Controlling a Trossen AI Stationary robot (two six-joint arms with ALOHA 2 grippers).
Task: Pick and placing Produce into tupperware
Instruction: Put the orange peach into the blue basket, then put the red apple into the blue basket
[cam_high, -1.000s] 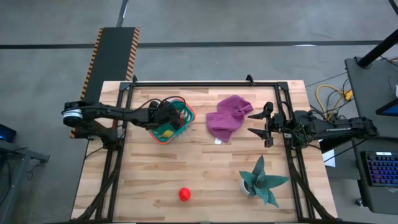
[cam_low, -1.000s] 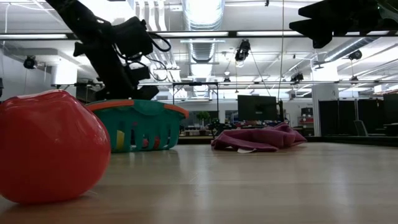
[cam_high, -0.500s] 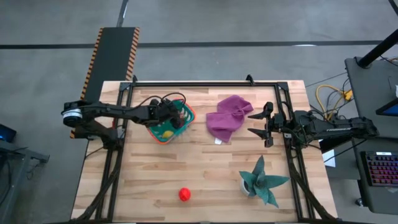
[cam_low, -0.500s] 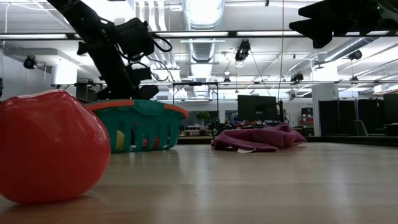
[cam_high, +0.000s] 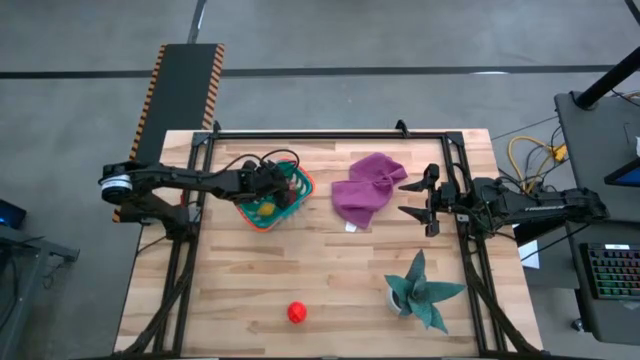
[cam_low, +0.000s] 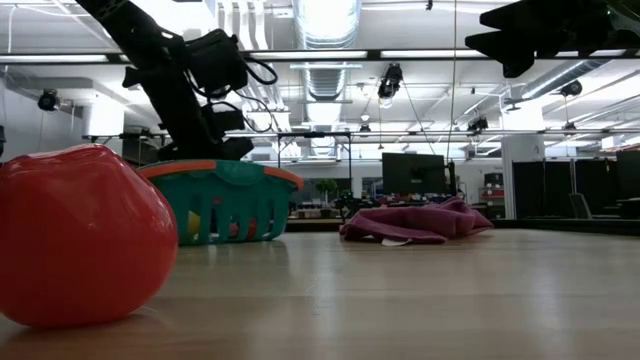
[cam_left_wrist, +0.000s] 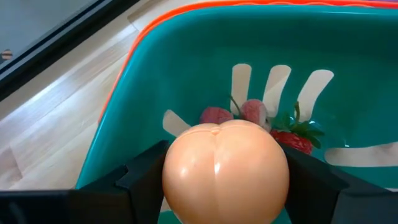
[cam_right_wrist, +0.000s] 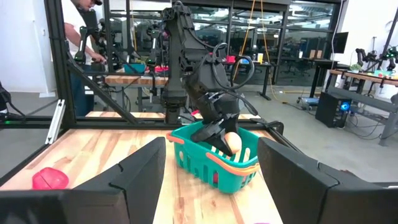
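The teal basket with an orange rim (cam_high: 272, 197) stands on the table's far left part; it also shows in the low view (cam_low: 225, 200) and the right wrist view (cam_right_wrist: 214, 158). My left gripper (cam_high: 268, 192) reaches into it from the left, shut on a peach-orange ball (cam_left_wrist: 225, 165). Strawberries and pink bits (cam_left_wrist: 249, 118) lie on the basket floor. A red ball (cam_high: 297, 312) rests on the table near its near edge. My right gripper (cam_high: 412, 198) waits open at the right side, beside the purple cloth (cam_high: 368, 188). My left gripper pinches the peach-orange ball (cam_right_wrist: 231, 143) between its two fingers (cam_left_wrist: 146, 180), one on each side of it. The fingers slant down from the table's left into the basket. The ball sits about level with the rim; whether it touches the floor, I cannot tell.
A teal-green spiky plant (cam_high: 422, 292) stands near the table's near right corner. A black frame (cam_high: 330, 135) runs along the far edge and both sides of the table. The wooden table top (cam_high: 330, 270) between the red ball, cloth and basket is bare.
My left gripper has kept still over the basket, still shut on the ball. The right arm has kept still.
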